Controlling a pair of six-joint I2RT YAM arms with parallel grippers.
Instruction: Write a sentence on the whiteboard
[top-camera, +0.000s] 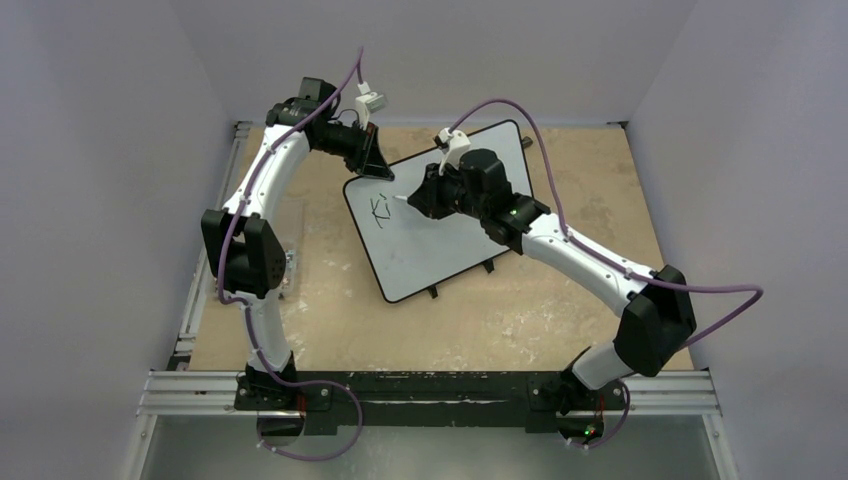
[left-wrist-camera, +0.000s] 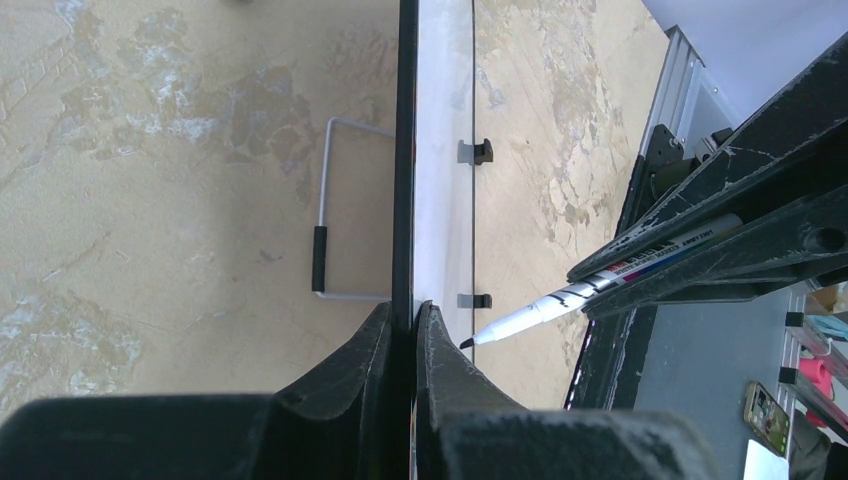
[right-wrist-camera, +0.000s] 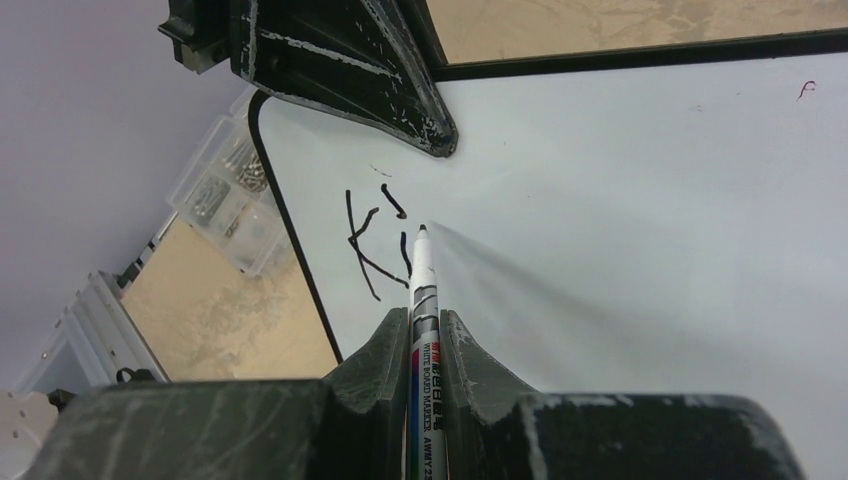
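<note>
The whiteboard stands tilted on the table; in the left wrist view it shows edge-on, in the right wrist view as a white face. My left gripper is shut on the board's far left edge. My right gripper is shut on a white marker, seen also in the left wrist view. The marker tip is at the board face. The sentence is only a "K" and an "i" near the board's left end.
A wire stand props the board from behind, and small black feet jut from its near edge. A clear box of small parts lies beyond the board's left corner. An aluminium rail runs along the near table edge.
</note>
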